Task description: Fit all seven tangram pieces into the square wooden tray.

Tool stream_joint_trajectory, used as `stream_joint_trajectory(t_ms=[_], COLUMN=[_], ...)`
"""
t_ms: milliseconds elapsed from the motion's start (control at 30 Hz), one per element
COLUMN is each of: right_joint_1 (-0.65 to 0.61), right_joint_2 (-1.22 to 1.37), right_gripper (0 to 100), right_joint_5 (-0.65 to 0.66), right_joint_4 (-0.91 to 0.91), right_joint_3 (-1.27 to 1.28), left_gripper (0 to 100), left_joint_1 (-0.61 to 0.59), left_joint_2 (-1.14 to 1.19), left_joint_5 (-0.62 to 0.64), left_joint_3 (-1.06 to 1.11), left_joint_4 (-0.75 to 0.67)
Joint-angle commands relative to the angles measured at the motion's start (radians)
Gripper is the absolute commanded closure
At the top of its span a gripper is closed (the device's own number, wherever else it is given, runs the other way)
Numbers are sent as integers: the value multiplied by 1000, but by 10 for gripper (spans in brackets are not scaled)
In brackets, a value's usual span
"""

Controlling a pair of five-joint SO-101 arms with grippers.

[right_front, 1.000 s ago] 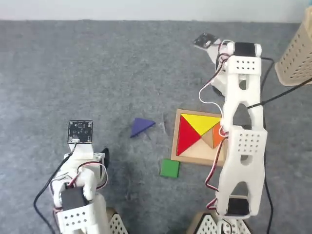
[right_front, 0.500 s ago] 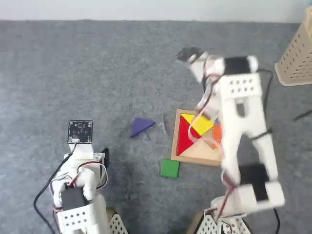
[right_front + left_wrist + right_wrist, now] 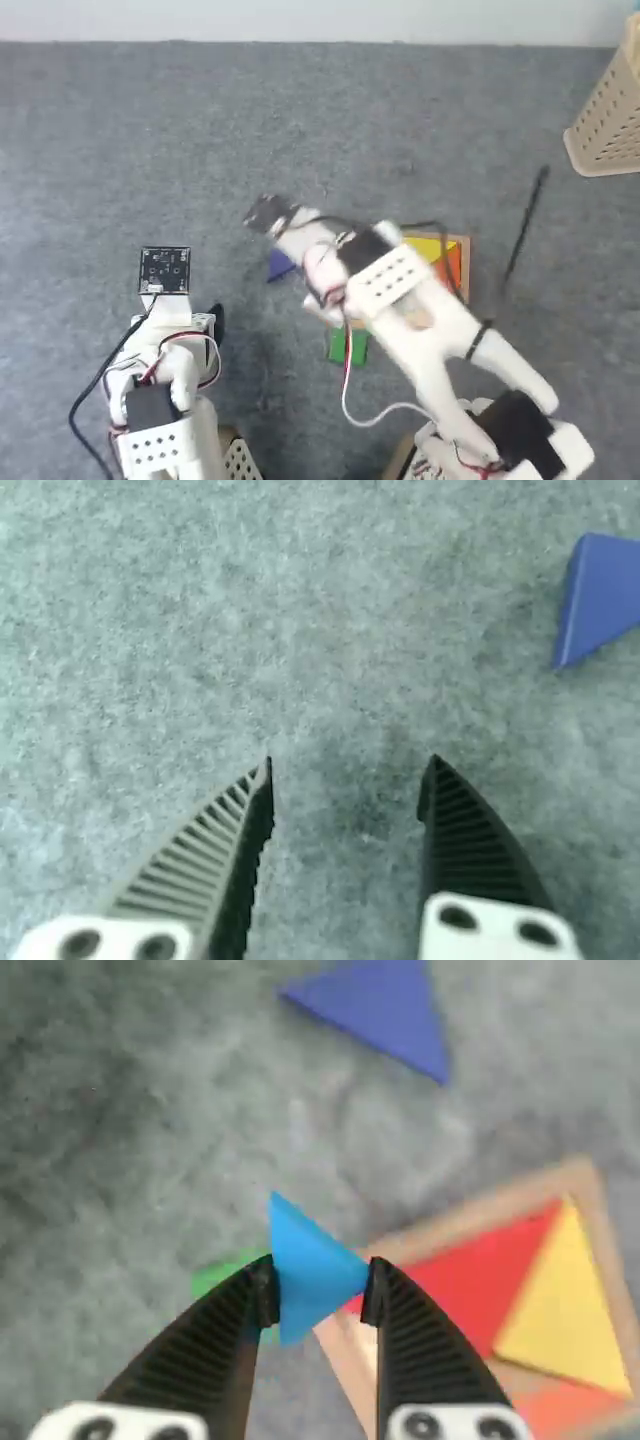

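Right hand (image 3: 320, 1270) swung left, gripping light-blue piece (image 3: 300, 1255)

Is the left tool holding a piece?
No, the left tool is open over the carpet, with the dark blue triangle lying apart from it.

We see the left arm (image 3: 165, 440) and right arm (image 3: 420, 320) in white perforated plastic, with black motors (image 3: 150, 405) and red, white and black cables (image 3: 344, 385). The left gripper (image 3: 350, 770) and right gripper (image 3: 320, 1270) have black ribbed fingers (image 3: 235, 830).
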Motion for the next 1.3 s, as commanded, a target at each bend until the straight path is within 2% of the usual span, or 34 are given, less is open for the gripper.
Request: stream_joint_trajectory(t_ms=[0,133,267,500,600,867,1133,1267], right_joint_1=[-31,-28,2,232,303,432,432,432], right_joint_2=[-59,-59,-62,-71,-73,-73,-64,-64], right_gripper=[925,925,928,929,929,929,929,929], right_joint_5=[-23,-23,-9,348,419,428,422,336], right_joint_4=[-130,-222,-171,58,108,74,42,-16], right_joint_3=[64,130,140,137,135,135,135,135], left_gripper=[775,775,775,775,775,775,775,775], left_joint_1=[-5,-5,-5,-5,-5,-5,-5,-5], left_joint_2=[-17,-17,-17,-17,-17,-17,-17,-17], left_joint_5=[8,8,8,8,8,8,8,8], left_joint_3=[-4,-4,-4,-4,-4,-4,-4,-4], left_joint_4=[6,6,6,6,6,6,6,6])
